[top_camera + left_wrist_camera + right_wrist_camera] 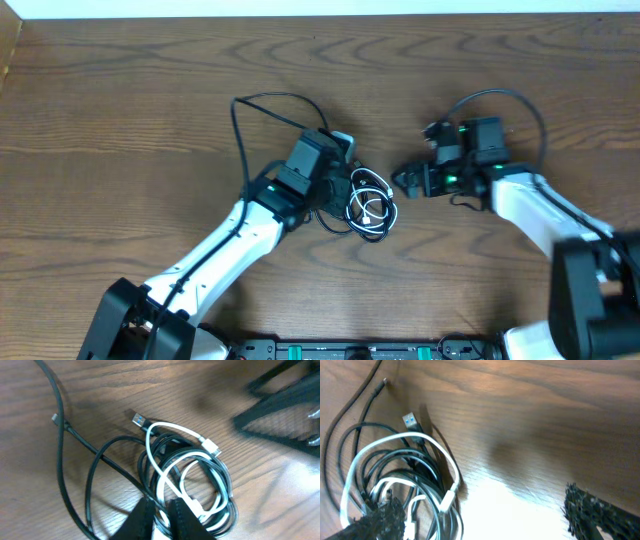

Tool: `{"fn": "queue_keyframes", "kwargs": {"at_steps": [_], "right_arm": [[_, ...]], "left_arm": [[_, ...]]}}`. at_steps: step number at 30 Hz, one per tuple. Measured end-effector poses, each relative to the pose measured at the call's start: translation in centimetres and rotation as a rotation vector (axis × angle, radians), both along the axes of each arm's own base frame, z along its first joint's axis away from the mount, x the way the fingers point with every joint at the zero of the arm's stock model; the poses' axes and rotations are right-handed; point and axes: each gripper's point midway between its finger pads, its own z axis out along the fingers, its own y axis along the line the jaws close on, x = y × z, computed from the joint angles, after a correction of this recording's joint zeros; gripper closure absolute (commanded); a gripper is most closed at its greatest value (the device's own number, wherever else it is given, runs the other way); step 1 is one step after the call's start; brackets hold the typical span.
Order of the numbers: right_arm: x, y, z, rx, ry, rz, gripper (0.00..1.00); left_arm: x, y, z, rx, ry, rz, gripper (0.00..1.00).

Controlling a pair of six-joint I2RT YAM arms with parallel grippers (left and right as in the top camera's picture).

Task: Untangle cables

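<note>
Right, on the desk [120,100] my right pincer [408,181] gapes empty just right of the cables [371,205]; my left pincer [161,506] is pinched almost closed on their edge strands. I'd hold that anchor and tease the white strand [172,424] out slowly.

Dark wood-grain table [120,100]; white strip [320,8] beyond.

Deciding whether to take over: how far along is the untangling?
Little done: one black cable loops out of the pile. In hand: left tool sits on the bundle, grip unclear; right tool is open, empty. Left: white cable and the rest lie coiled together.
</note>
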Motion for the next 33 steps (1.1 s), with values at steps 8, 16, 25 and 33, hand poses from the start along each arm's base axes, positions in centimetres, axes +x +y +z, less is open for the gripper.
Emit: {"fn": "queue_keyframes", "kwargs": {"at_steps": [8,16,25,33], "right_arm": [[-2.6,-3.6,3.6,-0.043,0.042,-0.133,0.01],[-3.8,-4.4,5.1,-0.077,0.029,-0.156,0.01],[-4.8,-4.5,4.6,-0.084,0.083,-0.169,0.01],[-8.8,-2.6,4.0,0.008,0.281,-0.139,0.01]], "left_arm": [[0.1,0.3,-1.8,0.091,-0.007,0.023,0.31],[-0.5,0.9,-6.5,0.159,0.109,0.050,0.32],[-0.8,0.7,-7.5,0.159,0.139,0.042,0.51],[-0.9,0.4,-7.4,0.139,0.151,0.046,0.92]]}}
